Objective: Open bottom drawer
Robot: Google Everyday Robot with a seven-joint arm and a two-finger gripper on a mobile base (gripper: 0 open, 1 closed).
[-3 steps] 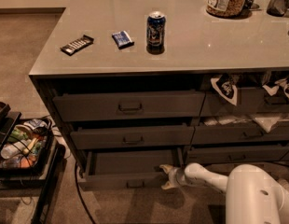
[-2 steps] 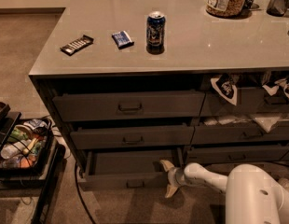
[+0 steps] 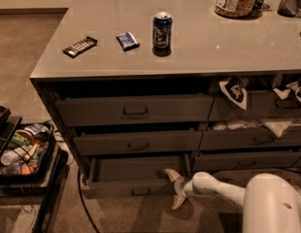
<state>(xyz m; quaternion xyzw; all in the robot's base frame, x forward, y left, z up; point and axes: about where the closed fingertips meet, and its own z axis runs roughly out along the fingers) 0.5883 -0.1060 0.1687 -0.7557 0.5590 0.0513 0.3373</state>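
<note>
Claw [image 3: 175, 190] spread — beside bottom drawer [image 3: 124, 188] right edge

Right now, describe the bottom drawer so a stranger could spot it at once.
Find the grey counter island, then its left stack of three drawers. The bottom drawer is the lowest, by the floor, pulled out farthest, with the open gripper at its right end.

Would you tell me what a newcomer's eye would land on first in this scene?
Most striking is the bottom drawer, standing pulled out at the foot of the left-hand stack, its dark inside showing. The gripper sits by that drawer's right front corner with its fingers spread open, on a white arm reaching in from the lower right. Up on the grey countertop stands a dark blue can.
</note>
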